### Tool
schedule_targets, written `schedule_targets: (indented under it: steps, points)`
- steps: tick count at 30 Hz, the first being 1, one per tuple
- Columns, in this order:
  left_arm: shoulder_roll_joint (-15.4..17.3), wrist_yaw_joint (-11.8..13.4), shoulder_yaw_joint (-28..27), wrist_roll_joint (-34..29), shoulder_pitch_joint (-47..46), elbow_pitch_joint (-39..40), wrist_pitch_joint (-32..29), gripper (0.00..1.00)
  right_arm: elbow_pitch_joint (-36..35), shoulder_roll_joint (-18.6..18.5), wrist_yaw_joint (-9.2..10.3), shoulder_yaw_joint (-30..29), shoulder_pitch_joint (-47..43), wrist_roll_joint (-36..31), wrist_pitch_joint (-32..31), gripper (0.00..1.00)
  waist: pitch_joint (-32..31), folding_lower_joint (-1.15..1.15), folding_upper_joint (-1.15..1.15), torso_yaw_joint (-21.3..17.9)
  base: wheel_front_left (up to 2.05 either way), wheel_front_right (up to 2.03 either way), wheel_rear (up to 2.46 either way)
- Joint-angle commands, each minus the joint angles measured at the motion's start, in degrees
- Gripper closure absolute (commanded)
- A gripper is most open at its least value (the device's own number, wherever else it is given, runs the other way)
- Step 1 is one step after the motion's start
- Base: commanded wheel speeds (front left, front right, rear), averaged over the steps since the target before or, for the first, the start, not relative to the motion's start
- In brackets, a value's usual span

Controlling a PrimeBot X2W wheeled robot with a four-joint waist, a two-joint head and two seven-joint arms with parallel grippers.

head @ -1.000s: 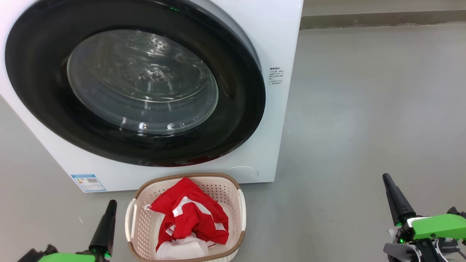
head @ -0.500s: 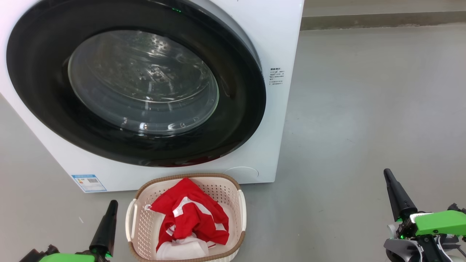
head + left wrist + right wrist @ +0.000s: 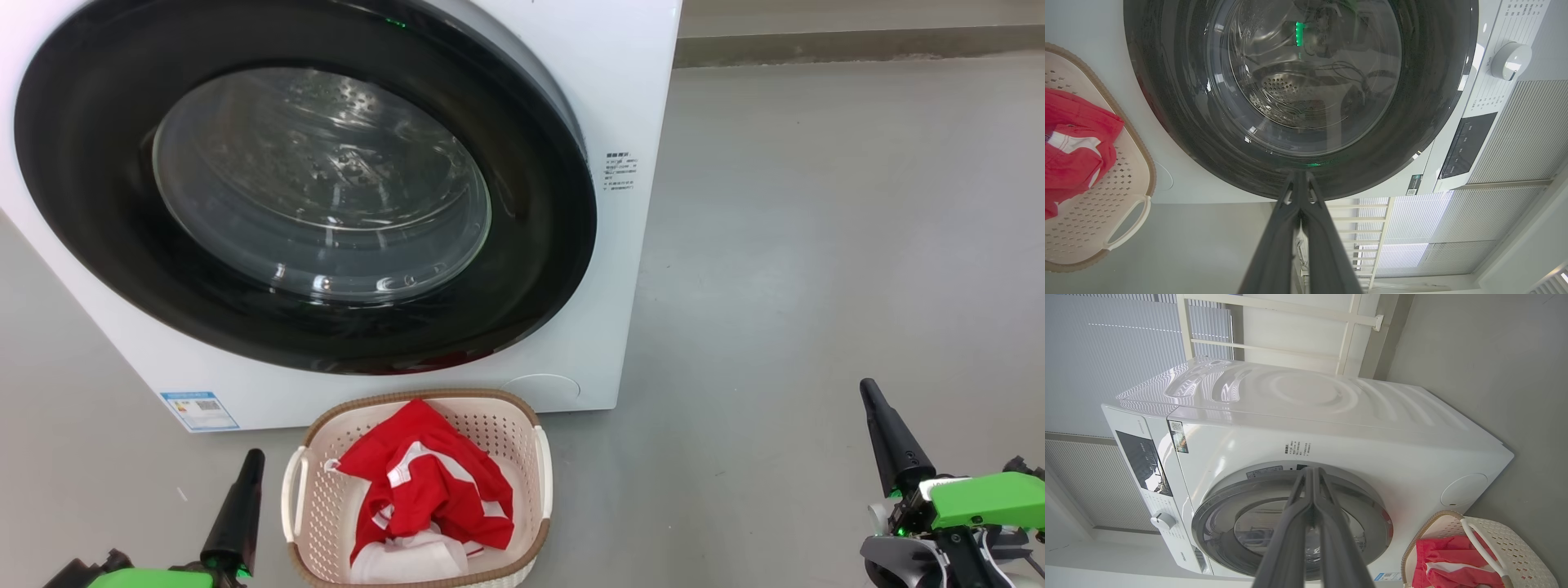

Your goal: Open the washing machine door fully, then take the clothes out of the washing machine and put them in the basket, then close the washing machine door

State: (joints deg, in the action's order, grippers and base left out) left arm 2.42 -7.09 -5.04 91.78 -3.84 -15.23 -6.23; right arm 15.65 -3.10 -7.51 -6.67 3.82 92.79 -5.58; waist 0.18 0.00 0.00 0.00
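Note:
The washing machine point(image 3: 629, 90) stands ahead of me, and its door point(image 3: 98, 237) with the black rim and glass bowl lies flat against the front, looking closed. Through the glass the steel drum point(image 3: 1286, 87) shows no fabric. The red and white clothes point(image 3: 424, 482) lie in the basket point(image 3: 326, 506) on the floor just before the machine. Left of the basket my left gripper point(image 3: 255, 454) is shut and holds nothing. My right gripper point(image 3: 867, 385) is shut and holds nothing too, far to the right over bare floor. Each wrist view has its own closed fingers point(image 3: 1300, 179) point(image 3: 1311, 473) pointing at the door.
Grey floor point(image 3: 816, 245) spreads to the right of the machine up to a low wall base point(image 3: 857, 45). A blue label point(image 3: 198, 410) sits at the machine's lower corner. The control panel with a dial point(image 3: 1511, 60) is above the door. A pale frame point(image 3: 1347, 330) stands behind the machine.
My right gripper has risen slightly from a second ago and then held still. The left gripper, door, basket and clothes have not moved.

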Motion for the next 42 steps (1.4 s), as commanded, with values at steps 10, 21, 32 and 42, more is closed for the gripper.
schedule_targets:
  steps: [10, 21, 32, 42]
  points:
    - [0.46, -0.4, -1.5, 0.38, -2.35, 1.17, -0.27, 1.0, -1.66, -0.28, 0.02, 0.83, 2.3, -0.06, -0.37, 1.0, 0.0, 0.0, 0.0, 0.0, 0.0, 0.0, 0.0]
    - [0.46, -0.4, -1.5, 0.38, -2.35, 1.17, -0.26, 1.0, -1.66, -0.21, 0.02, 0.72, 2.31, -0.15, -0.46, 1.0, 0.0, 0.0, 0.0, 0.0, 0.0, 0.0, 0.0]
    - [0.45, -0.4, -1.49, 0.38, -2.35, 1.18, -0.26, 1.0, -1.65, -0.15, 0.02, 0.64, 2.32, -0.22, -0.52, 1.0, 0.0, 0.0, 0.0, 0.0, 0.0, 0.0, 0.0]
    - [0.45, -0.4, -1.49, 0.38, -2.35, 1.18, -0.26, 1.0, -1.65, -0.1, 0.02, 0.56, 2.33, -0.29, -0.58, 1.0, 0.0, 0.0, 0.0, 0.0, 0.0, 0.0, 0.0]
